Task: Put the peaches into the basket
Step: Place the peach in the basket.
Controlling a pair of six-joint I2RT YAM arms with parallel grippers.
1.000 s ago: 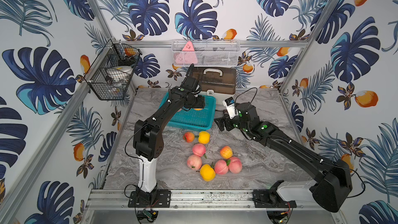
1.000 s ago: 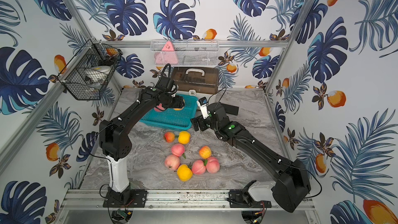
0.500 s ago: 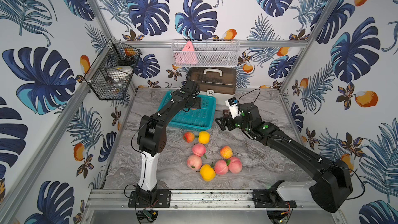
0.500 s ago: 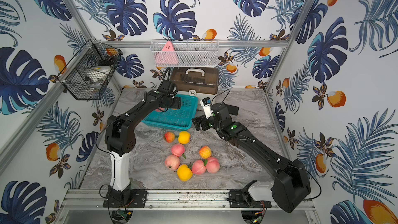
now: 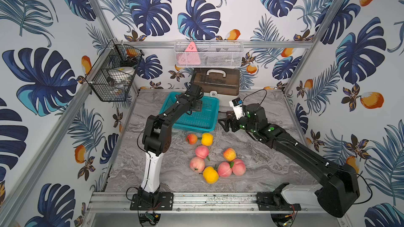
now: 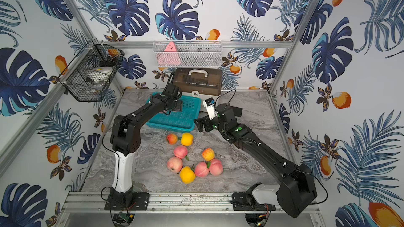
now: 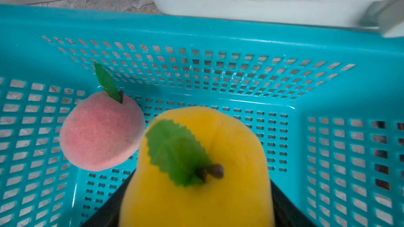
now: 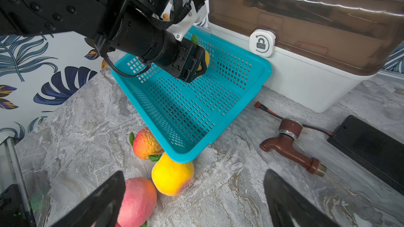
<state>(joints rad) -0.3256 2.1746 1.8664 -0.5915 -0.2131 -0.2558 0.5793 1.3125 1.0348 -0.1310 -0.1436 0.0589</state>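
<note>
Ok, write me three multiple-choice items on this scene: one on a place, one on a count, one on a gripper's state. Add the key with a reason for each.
1. Where does the pink peach in the left wrist view lie?
A. on a plate
B. in the teal basket
C. in a bowl

2. How many peaches lie on the table?
A. four
B. eleven
C. eight

3. What is the left gripper doing?
A. gripping a yellow peach
B. hanging open and empty
C. gripping a spoon

Key:
1 B, the basket's perforated teal floor and walls surround it.
2 C, eight can be counted in both top views.
3 A, black fingers flank the yellow fruit above the basket floor.
</note>
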